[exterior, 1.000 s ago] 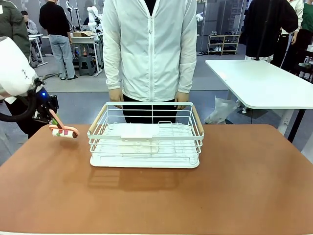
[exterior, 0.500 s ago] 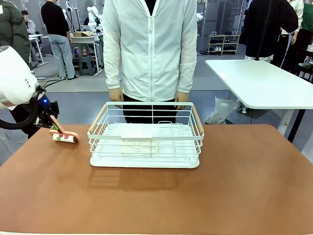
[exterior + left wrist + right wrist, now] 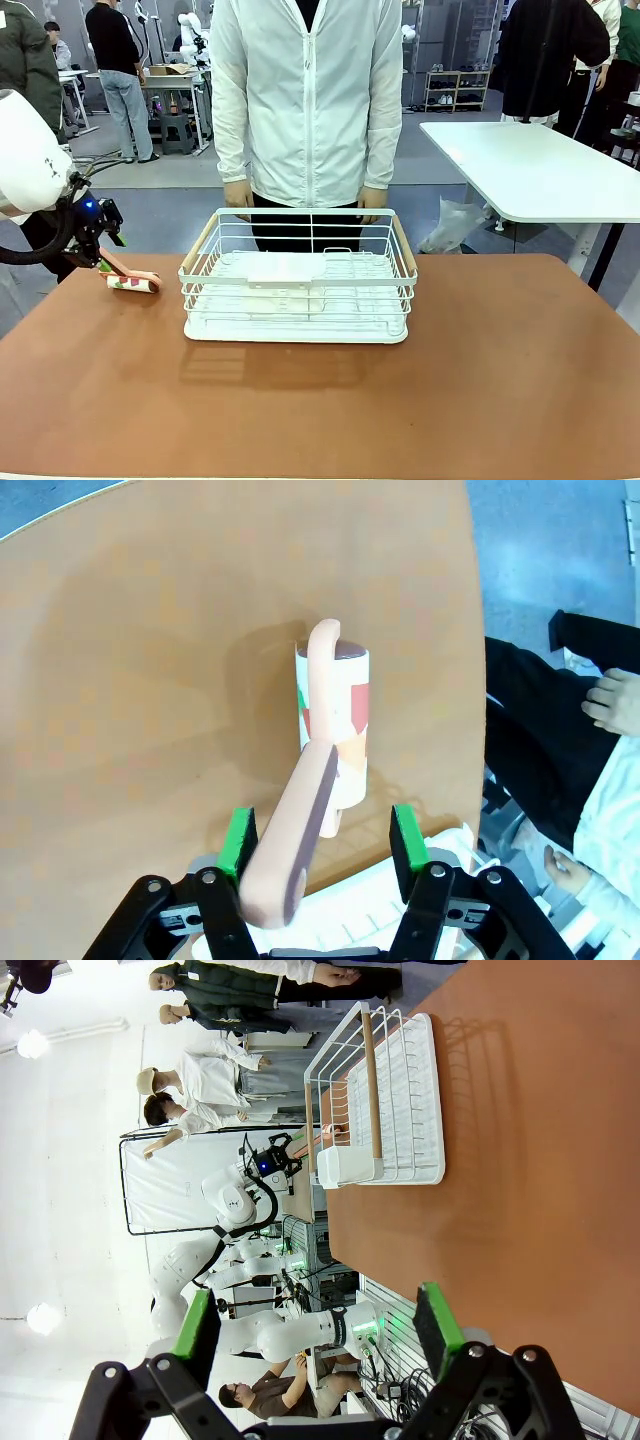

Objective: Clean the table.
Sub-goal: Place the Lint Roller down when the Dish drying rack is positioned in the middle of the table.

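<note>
Left arm leans in low from the left edge, its tool [image 3: 103, 250] tipped down over the far left corner of the reddish-brown tabletop [image 3: 400, 400]. Wrist view: the left tool [image 3: 318, 840] stands wide, green pads [image 3: 237, 840] either side of the lint roller [image 3: 335, 725], whose peach handle rises loose between them, nearer one pad. The roller's patterned drum lies on the tabletop, just left of the white wire rack [image 3: 297, 280]. Whether the handle touches a pad is hard to tell. The right tool [image 3: 315, 1335] hangs wide over the tabletop, gripping nothing. The person [image 3: 305, 100] stands at the far side behind the rack, hands partly hidden by its rim.
</note>
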Controlling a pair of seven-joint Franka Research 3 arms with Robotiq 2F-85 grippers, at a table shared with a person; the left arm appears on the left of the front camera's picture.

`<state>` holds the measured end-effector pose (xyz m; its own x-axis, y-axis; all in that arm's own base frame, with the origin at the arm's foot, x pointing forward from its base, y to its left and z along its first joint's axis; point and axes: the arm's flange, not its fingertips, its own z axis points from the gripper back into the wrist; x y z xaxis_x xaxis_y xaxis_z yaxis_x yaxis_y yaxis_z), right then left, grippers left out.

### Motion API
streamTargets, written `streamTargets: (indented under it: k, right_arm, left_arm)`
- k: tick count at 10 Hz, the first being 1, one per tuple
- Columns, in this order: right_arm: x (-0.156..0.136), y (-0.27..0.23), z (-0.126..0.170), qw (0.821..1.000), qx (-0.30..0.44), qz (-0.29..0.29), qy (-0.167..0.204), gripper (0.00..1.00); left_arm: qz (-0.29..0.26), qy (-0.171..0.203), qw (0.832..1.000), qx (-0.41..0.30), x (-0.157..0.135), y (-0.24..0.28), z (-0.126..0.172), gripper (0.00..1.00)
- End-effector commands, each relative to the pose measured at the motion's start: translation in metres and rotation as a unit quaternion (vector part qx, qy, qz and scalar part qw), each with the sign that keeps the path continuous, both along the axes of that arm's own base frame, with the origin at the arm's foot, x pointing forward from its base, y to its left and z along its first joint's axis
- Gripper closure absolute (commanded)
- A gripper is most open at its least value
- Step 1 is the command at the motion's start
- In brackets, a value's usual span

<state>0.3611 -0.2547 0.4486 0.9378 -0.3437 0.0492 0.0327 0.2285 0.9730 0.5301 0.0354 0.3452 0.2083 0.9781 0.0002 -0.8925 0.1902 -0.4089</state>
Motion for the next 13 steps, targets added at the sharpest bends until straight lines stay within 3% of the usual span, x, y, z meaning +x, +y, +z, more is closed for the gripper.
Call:
streamTargets:
  k: [1, 2, 3, 9, 13]
  right_arm:
    - [-0.002, 0.000, 0.001, 1.000, 0.001, 0.001, -0.001, 0.00]
    - [-0.002, 0.000, 0.001, 1.000, 0.001, 0.001, -0.001, 0.00]
    - [-0.002, 0.000, 0.001, 1.000, 0.001, 0.001, -0.001, 0.00]
    - [-0.002, 0.000, 0.001, 1.000, 0.001, 0.001, -0.001, 0.00]
    - [-0.002, 0.000, 0.001, 1.000, 0.001, 0.001, -0.001, 0.00]
  left_arm:
    - [0.006, 0.013, 1.000, 0.003, -0.018, 0.002, 0.008, 0.13]
    - [0.010, 0.026, 1.000, 0.010, -0.023, 0.002, 0.012, 0.03]
    - [0.009, 0.030, 0.999, 0.016, -0.029, 0.001, 0.019, 0.00]
    - [-0.003, 0.051, 0.999, 0.020, -0.042, -0.004, 0.039, 0.00]
    - [-0.011, 0.036, 0.999, 0.016, -0.037, -0.002, 0.035, 0.00]
